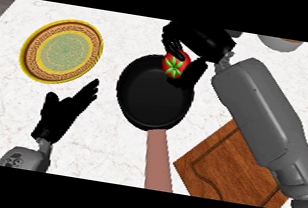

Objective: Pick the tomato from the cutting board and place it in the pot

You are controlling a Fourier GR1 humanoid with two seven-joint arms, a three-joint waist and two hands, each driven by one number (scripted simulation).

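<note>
Fingers (178, 43) of the right hand (196, 42) curl round the tomato (174, 64), held over the black pan (143, 99) (far rim). Cutting board (225, 170) lies right of its handle. Left hand (66, 110) rests open on the counter (5, 118), near the plate (62, 51).

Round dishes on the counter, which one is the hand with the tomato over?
The black pan with the reddish handle: the right hand holds the tomato over its far rim. The gold-rimmed plate sits apart, left.
</note>
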